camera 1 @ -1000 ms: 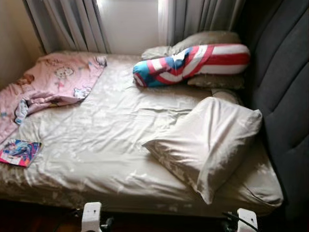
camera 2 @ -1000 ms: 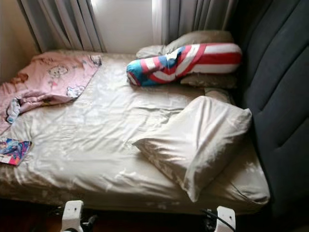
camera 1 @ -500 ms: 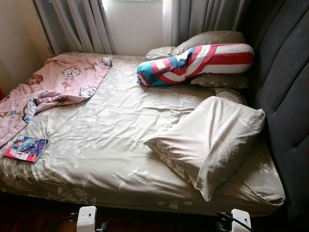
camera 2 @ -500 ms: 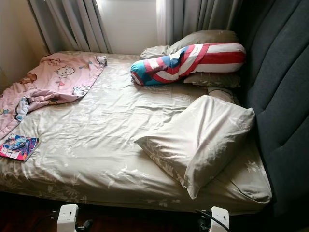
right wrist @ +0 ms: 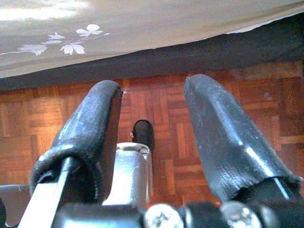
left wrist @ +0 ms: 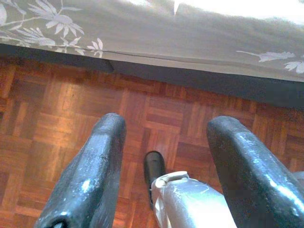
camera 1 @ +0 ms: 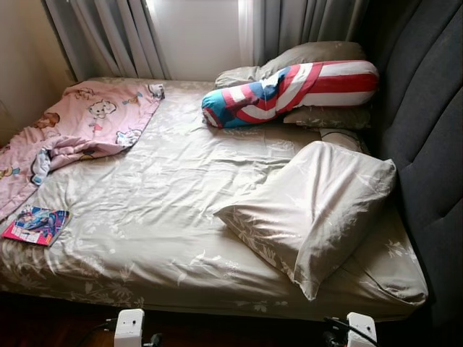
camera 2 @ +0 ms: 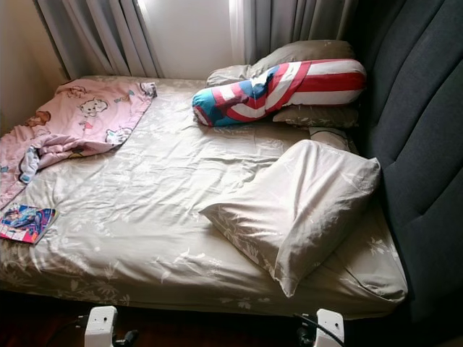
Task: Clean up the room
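Left gripper [left wrist: 164, 137] hangs low over the wood floor [left wrist: 57, 104], fingers spread apart with nothing between them. Right gripper [right wrist: 152, 111] likewise: fingers parted, empty, pointing down at the same parquet. Both wrist views take in the hanging edge of the leaf-print sheet [left wrist: 142, 33] and a dark band beneath it, which the head views do not resolve. Head views in turn give the bed top, which the wrist views lack.

Bed [camera 1: 166, 210], as seen from the head:
- Sheet is beige with a pale leaf pattern, wrinkled across the middle.
- Large beige pillow [camera 1: 311, 210] lies askew on the robot's right, one corner reaching toward the near edge, close beside the dark padded headboard [camera 1: 427, 144].
- Striped bolster [camera 1: 289, 94] in red, white and blue lies at the far right, resting on two beige pillows [camera 1: 311, 58] stacked against the headboard.
- Pink blanket [camera 1: 87, 126] with cartoon prints is bunched at the far left corner, part of it trailing over the left edge.
- Colourful book [camera 1: 35, 225] lies flat near the left near corner, just below the blanket's trailing end, apart from it.

Grey curtains [camera 1: 108, 36] hang behind the bed, with a bright gap between them. Two white blocks [camera 1: 130, 329] of the robot's own body sit at the bottom margin of each head view, in front of the bed's near edge.
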You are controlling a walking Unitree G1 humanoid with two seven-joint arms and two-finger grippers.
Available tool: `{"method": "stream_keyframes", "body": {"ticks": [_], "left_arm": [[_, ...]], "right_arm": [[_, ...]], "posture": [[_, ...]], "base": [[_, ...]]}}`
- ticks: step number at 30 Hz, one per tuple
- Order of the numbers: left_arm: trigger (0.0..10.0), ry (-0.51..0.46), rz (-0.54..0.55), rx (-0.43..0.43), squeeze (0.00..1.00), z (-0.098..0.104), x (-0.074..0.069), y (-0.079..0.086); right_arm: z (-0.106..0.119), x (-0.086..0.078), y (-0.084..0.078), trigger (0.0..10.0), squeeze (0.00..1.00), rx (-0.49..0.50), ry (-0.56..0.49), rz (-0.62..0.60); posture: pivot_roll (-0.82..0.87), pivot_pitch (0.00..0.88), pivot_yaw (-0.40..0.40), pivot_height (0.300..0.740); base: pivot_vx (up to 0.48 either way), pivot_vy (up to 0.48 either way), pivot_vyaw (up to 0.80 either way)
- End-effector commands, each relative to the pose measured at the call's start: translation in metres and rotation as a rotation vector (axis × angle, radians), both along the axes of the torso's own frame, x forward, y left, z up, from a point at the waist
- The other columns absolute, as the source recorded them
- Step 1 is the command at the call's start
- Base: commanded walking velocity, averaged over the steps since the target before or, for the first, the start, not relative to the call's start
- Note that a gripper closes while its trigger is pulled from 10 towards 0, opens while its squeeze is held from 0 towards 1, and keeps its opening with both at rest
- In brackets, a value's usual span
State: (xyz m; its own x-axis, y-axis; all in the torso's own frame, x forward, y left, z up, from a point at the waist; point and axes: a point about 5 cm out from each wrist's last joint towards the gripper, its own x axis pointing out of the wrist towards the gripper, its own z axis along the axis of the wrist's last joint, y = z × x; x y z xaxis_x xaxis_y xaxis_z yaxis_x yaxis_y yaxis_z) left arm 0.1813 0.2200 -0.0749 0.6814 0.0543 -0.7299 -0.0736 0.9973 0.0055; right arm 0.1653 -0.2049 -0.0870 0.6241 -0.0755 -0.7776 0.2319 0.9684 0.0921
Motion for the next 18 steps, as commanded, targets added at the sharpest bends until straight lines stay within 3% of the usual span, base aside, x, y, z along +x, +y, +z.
{"method": "stream_keyframes", "body": {"ticks": [1,18], "left_arm": [[10.0,0.028,-0.012,0.014,0.00,-0.0021,-0.0053,0.0040],[10.0,0.000,0.010,0.013,0.00,0.0004,-0.0011,0.0039]], "right_arm": [[-0.0016,-0.0028,0.0021,10.0,0.00,0.006,0.010,0.003],[-0.0015,-0.0029,0.0011,10.0,0.00,0.006,0.009,0.000]], "posture": [[0.04,0.000,0.017,0.740],[0.06,0.000,0.002,0.740]], "base": [[0.000,0.000,0.00],[0.030,0.000,0.00]]}}
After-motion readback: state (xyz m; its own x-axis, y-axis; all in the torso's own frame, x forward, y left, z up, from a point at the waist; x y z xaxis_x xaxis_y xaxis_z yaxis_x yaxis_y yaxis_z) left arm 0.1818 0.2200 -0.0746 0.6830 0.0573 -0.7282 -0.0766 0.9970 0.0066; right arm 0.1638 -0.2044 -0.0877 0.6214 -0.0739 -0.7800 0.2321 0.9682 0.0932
